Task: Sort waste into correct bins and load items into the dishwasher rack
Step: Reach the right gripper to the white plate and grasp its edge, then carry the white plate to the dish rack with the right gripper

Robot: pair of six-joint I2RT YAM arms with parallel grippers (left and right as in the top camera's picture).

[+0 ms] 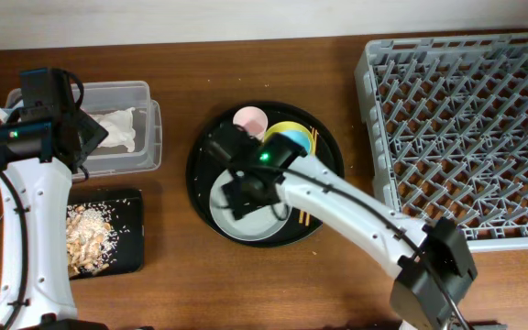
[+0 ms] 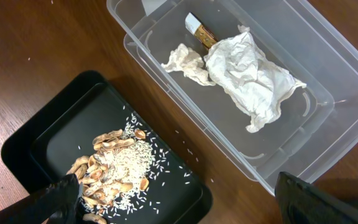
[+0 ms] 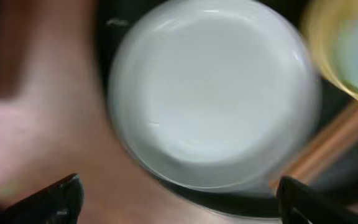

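The crumpled white napkins [image 1: 117, 126] and a brownish wrapper [image 2: 201, 31] lie in the clear tub [image 1: 147, 137]. Beige food scraps and rice [image 1: 88, 234] lie in the shallow black tray [image 1: 126, 252]. My left gripper [image 1: 79, 137] is open and empty, above the gap between tub and tray [image 2: 185, 211]. The pale plate [image 1: 257, 225], pink cup [image 1: 250, 119], yellow bowl [image 1: 282, 131], light-blue cup [image 1: 293, 142] and chopsticks [image 1: 312, 139] sit on the round black tray [image 1: 200, 151]. My right gripper [image 1: 246, 191] is open just above the plate [image 3: 210, 93]. The grey rack [image 1: 466, 128] stands at the right.
In the left wrist view the napkins [image 2: 247, 74] fill the tub's middle and scraps [image 2: 114, 168] sit in the black tray [image 2: 55, 134]. The right wrist view is blurred; the yellow bowl [image 3: 328, 37] and chopsticks [image 3: 328, 143] are right of the plate.
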